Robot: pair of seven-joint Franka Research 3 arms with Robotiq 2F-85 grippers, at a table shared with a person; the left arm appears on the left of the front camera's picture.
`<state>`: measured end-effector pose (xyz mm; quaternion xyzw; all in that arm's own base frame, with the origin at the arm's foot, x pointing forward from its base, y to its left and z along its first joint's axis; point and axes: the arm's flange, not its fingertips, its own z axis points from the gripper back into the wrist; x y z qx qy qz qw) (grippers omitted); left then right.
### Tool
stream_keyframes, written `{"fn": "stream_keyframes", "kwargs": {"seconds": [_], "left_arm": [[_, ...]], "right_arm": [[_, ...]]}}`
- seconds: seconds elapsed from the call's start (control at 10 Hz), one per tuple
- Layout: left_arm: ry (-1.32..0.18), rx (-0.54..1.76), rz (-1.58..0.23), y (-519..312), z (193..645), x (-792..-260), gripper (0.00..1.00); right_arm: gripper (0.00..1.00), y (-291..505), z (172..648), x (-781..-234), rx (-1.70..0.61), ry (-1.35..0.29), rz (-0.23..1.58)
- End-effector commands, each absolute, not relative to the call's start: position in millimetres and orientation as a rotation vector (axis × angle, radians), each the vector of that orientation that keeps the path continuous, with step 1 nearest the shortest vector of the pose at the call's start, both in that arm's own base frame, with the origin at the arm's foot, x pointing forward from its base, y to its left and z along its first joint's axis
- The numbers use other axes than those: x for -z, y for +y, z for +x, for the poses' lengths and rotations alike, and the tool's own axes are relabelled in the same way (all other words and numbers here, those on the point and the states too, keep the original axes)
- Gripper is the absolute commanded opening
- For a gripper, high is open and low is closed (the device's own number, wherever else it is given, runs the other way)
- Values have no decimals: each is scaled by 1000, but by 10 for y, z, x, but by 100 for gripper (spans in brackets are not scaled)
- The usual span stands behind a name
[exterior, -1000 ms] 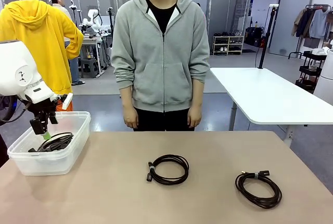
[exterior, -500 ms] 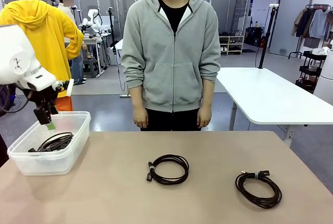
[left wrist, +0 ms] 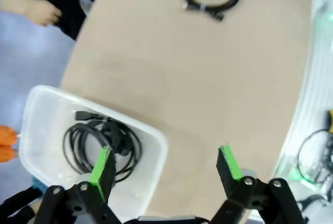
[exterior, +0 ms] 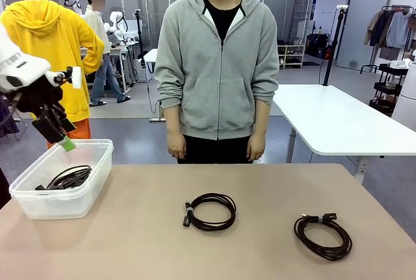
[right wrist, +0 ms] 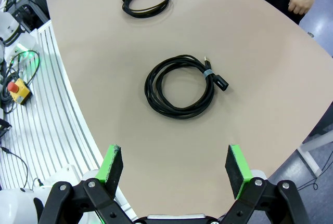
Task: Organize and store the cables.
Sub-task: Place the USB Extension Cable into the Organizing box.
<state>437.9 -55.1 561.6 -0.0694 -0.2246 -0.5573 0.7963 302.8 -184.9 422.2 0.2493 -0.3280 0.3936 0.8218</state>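
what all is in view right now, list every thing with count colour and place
bin cable: 1, black, coiled inside the bin
middle cable: 1, black, coiled at the table's middle
right cable: 1, black, coiled on the table's right part
bin: 1, clear plastic, table's left edge
table: 1, tan, between robot and person
white table: 1, white, behind on the right
person: 1, grey hoodie, standing at the far side, arms down
left end effector: 1, black with green pads, open, raised above the bin
right end effector: 1, black with green pads, open, above the table near the right cable
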Motion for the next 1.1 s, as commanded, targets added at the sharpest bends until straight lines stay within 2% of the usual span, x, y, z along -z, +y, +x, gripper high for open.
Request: {"fn": "stream_keyframes", "kwargs": {"seconds": [0.0, 0.3, 0.4, 1.0], "left_arm": [[-550, 1172, -245, -476, 4016, -5468, 99], [-607, 1170, -251, -396, 3691, -5301, 99], [-533, 1161, -236, -417, 3861, -5447, 99], [-543, 1164, -240, -415, 3825, -5414, 99]], "right_arm": [[100, -1852, 3020, -4217, -849, -721, 535], [100, -1852, 3020, -4217, -849, -721, 535], [100, -1852, 3020, -4217, -849, -721, 535], [100, -1852, 3020, -4217, -849, -721, 535]]}}
